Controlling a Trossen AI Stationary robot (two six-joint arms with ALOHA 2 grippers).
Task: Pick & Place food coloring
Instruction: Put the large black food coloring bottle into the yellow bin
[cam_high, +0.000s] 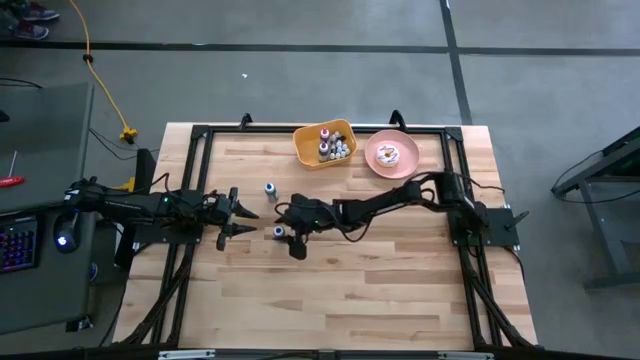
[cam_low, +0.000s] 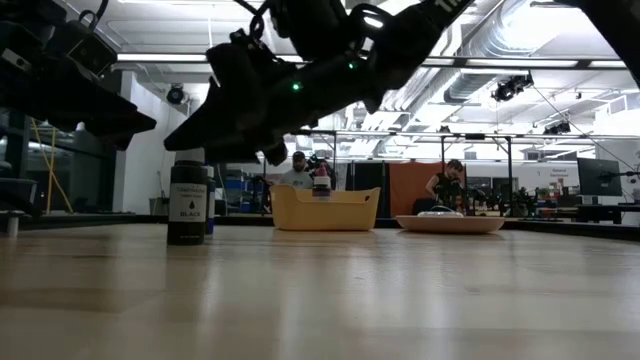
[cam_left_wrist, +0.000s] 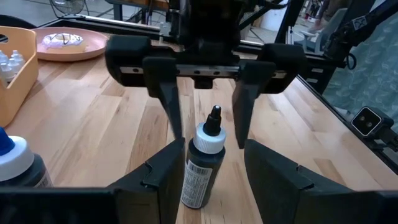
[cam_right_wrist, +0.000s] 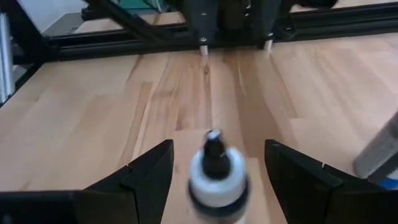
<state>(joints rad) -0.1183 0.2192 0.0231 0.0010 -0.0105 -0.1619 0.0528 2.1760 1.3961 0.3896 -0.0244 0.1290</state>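
Bottle (cam_left_wrist: 204, 163): black-label food coloring, upright on table, white cap, black tip; long axis vertical.
R gripper (cam_high: 290, 238): fingers spread wide, straddling bottle, not touching.
L gripper (cam_high: 247, 215): just beside, facing bottle from opp. side; fingers apart, empty.
Nearer: R.
2nd bottle (cam_high: 270, 188): blue cap, near, twd yellow bin (cam_high: 304, 148).
Next, prob.: R closes on bottle.

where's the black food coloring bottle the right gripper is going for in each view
High: black bottle mid-table, between both grippers.
Low: left of centre, upright, under the arm.
Left wrist: centre, the right gripper's open fingers either side.
Right wrist: bottom centre, between its own fingers.
Landmark: yellow bin.
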